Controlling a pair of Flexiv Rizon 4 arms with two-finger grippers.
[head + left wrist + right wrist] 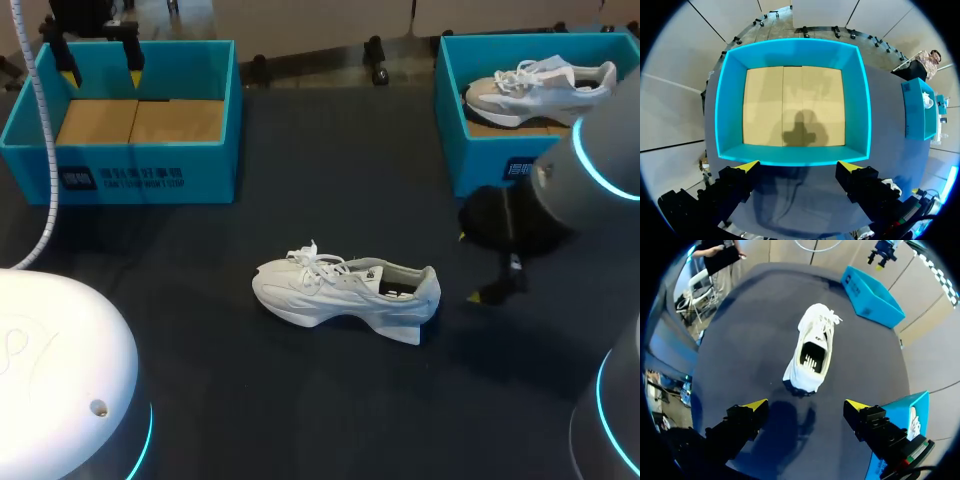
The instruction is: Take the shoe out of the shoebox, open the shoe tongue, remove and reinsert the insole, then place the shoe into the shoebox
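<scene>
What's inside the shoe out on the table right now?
A dark insole with light markings shows in the heel of the shoe. Its front part is hidden under the tongue and laces.

A white shoe [345, 292] lies mid-tabletop [330, 190]. A blue shoebox [150, 175] sits at ten o'clock. A second shoebox [485, 160] sits at two o'clock.

head: high behind, looking down on the whole table [330, 180] | left wrist: close above the far-left box [792, 54], facing straight down | right wrist: near the right, facing left over the shoe [812, 352] | shared: box in all three, shoe in head and right wrist
</scene>
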